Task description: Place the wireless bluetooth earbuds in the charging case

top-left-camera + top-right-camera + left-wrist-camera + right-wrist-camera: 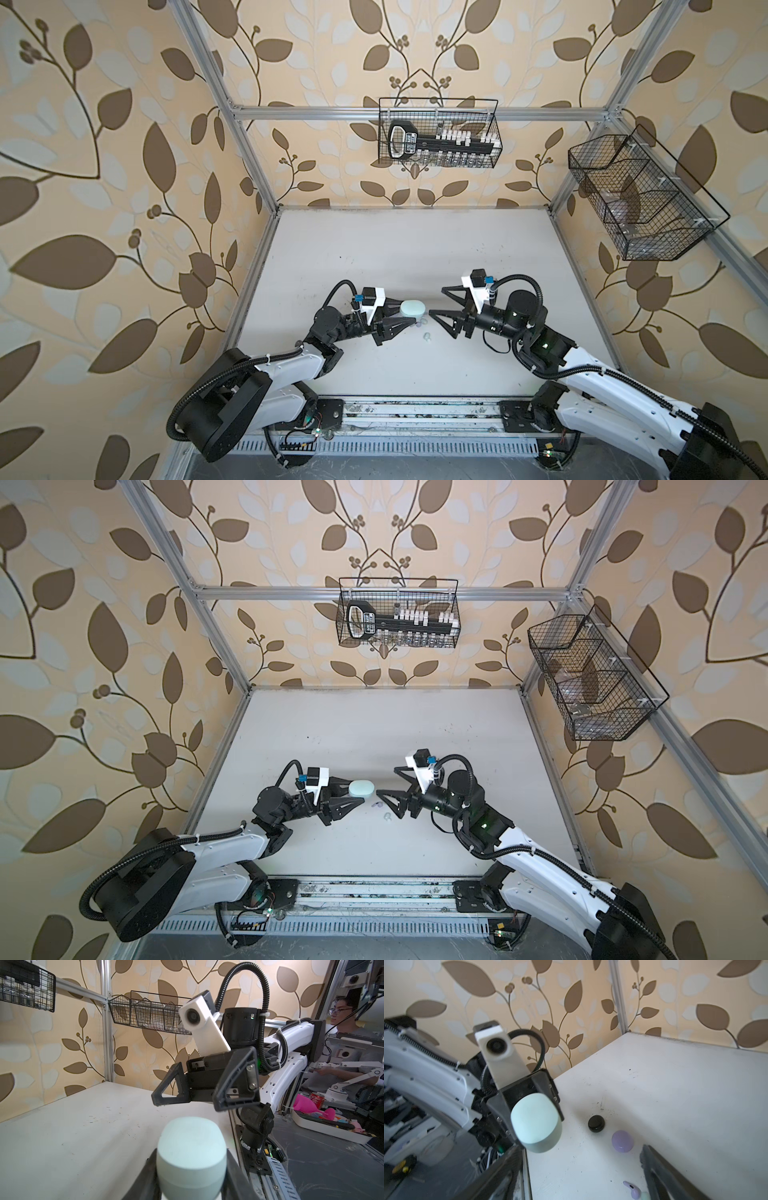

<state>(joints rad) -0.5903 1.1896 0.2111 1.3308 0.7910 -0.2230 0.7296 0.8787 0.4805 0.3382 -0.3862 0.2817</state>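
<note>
While the left gripper [407, 312] grasps the mint charging case [413, 308] across its sides, the case appears lifted clear of the surface [374, 257]. Its long axis runs straight out of the jaws toward the right arm. No raised lid shows, so I judge it closed.

Past the case's free end, in the right wrist view:
- black case [596, 1123], small and round, on the surface
- lavender case [622, 1141], just beside the black one, not touching it
- lavender earbud [632, 1189], lying flat, stem along the surface
- pale mint earbud [644, 1195], against the lavender one, cut by the frame edge; contact cannot be told

Right gripper [436, 301]: jaws released, spread wide, nothing between them. They face the mint case's free end, near it but apart.

Relation that matters: both loose earbuds lie on the surface under the gap between the two arms, toward the camera side. The right arm is the free one. By my judgement it is also the better placed, since its lower finger stands almost over them. The lid would need opening first.

Counts:
- cases: three (one held, two on the surface)
- earbuds in view: two (one lavender, one pale mint)
- black earbuds: none seen
</note>
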